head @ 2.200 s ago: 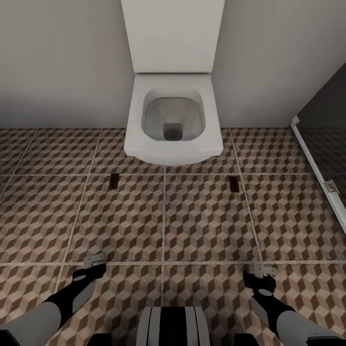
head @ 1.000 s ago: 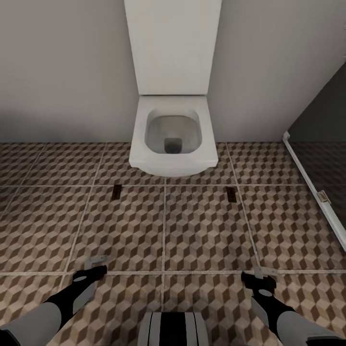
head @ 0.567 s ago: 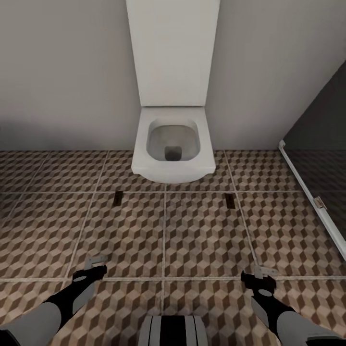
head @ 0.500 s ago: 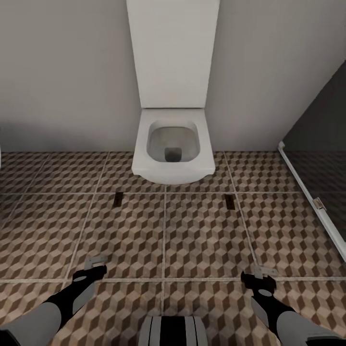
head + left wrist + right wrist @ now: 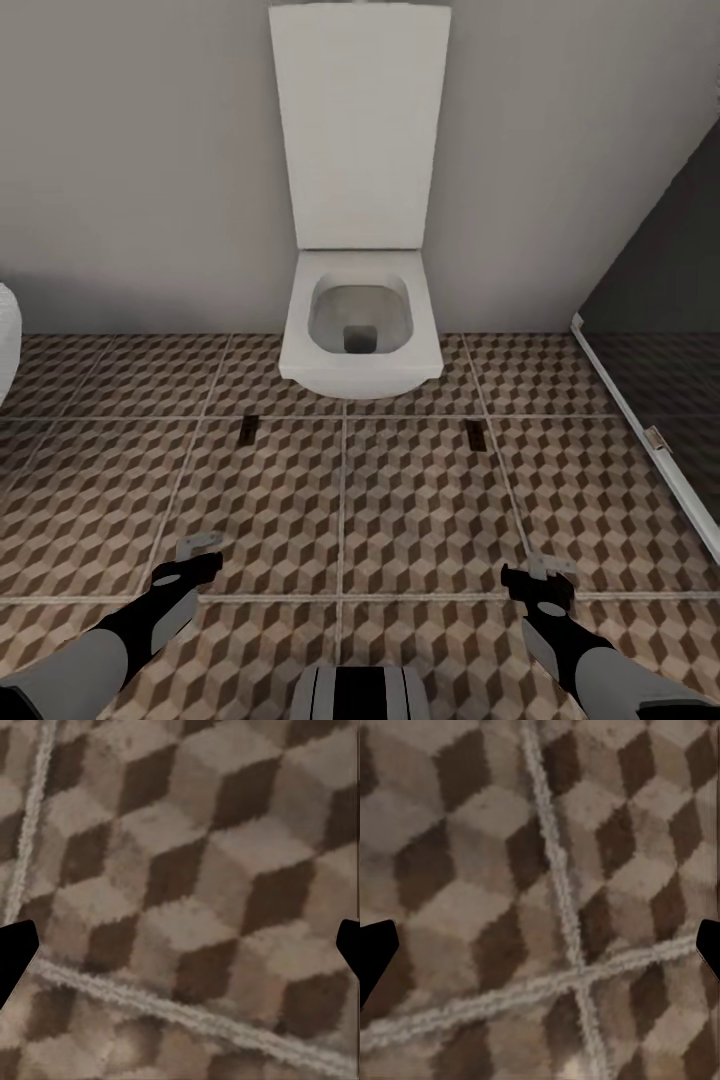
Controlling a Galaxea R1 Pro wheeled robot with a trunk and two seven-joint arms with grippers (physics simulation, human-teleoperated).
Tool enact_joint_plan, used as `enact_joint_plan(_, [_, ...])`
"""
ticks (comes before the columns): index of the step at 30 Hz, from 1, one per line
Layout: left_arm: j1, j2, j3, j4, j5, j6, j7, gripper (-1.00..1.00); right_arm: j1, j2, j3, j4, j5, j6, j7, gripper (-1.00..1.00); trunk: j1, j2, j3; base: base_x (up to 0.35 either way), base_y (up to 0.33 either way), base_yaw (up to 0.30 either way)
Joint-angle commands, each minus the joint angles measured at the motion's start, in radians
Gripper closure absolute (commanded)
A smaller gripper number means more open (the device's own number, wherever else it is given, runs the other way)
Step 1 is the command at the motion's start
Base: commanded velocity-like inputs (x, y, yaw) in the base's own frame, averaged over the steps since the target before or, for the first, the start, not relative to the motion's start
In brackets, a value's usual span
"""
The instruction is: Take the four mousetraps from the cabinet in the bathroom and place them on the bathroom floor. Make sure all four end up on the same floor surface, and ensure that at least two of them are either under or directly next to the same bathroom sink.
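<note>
Two mousetraps lie flat on the bathroom floor (image 5: 420,500) in front of a white toilet: one mousetrap (image 5: 248,428) to the left, the other mousetrap (image 5: 476,434) to the right. My left gripper (image 5: 195,555) and right gripper (image 5: 545,572) hang low over the tiles, well short of the traps. Both are open and hold nothing. In the left wrist view the dark fingertips (image 5: 15,954) stand wide apart over bare tiles. The right wrist view shows its fingertips (image 5: 375,954) equally wide over a grout crossing. The cabinet is out of view; the edge of the bathroom sink shows at the left.
The white toilet (image 5: 360,330) with its lid raised stands against the grey wall straight ahead. A dark glass panel with a white frame (image 5: 650,445) runs along the right. A white rounded object (image 5: 6,345) shows at the left edge.
The whole picture has shifted: the toilet and both traps look smaller and farther, so the camera has backed away. Both arms keep their pose, grippers still open.
</note>
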Motion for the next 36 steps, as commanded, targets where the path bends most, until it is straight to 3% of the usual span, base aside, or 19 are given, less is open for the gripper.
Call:
enact_joint_plan(1, [0.000,0.001,-0.009,-0.002,0.010,-0.003,0.006,-1.00,0.000,0.000,0.008,0.001,-0.011,-0.004,-0.002,-1.00,-0.001,0.000,0.003,0.000,0.000,0.000])
enact_joint_plan(36, [0.000,-0.010,-0.004,0.018,0.022,0.006,-0.005,-1.00,0.000,0.003,0.010,0.048,-0.008,-0.002,-0.006,-1.00,-0.016,0.008,0.139,0.000,0.000,0.000])
